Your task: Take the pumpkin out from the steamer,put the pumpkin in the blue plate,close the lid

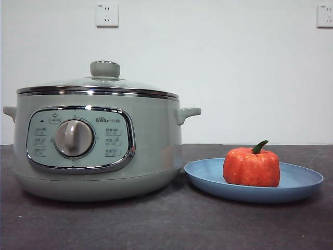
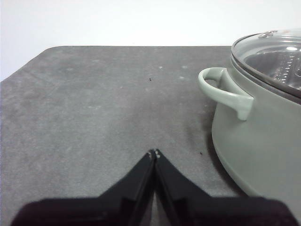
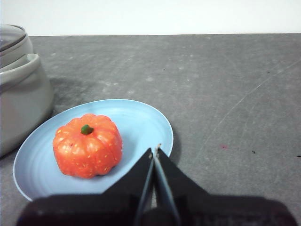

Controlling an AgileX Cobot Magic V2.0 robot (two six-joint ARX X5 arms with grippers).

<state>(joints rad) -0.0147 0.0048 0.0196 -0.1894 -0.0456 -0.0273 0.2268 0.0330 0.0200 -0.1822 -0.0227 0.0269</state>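
On the dark grey, faintly speckled desk [image 1: 171, 224], in front of a plain white wall [image 1: 234, 67] with two white sockets [image 1: 106, 15] high up, stands the steamer [image 1: 99, 151]. It is large, round and sage green, with a chrome rim, a handle on each side and a chrome-framed control panel [image 1: 80, 138] holding a grey dial [image 1: 74, 138]. To the upper right of the dial the word "Bear" can be read; the small characters on the surrounding buttons are too fine to make out. The lid [image 1: 99, 80], domed glass with a chrome edge and a squat green knob, sits closed on the steamer.

Just beside the steamer, on the side away from its panel's dial, lies the blue plate [image 1: 302, 182], shallow, matte and plain light blue, its rim close to the steamer's base. The pumpkin [image 1: 252, 166] sits upright on the plate, toward the plate's middle. It is small, orange-red and ribbed, flecked with pale dots, with a curved dark green stem.

The left gripper [image 2: 154, 153] hangs over bare desk beside the steamer's handle, its jaws pressed together with nothing between them. The right gripper [image 3: 154, 151] hangs back in front of the plate, clear of the pumpkin, its jaws likewise closed on nothing.
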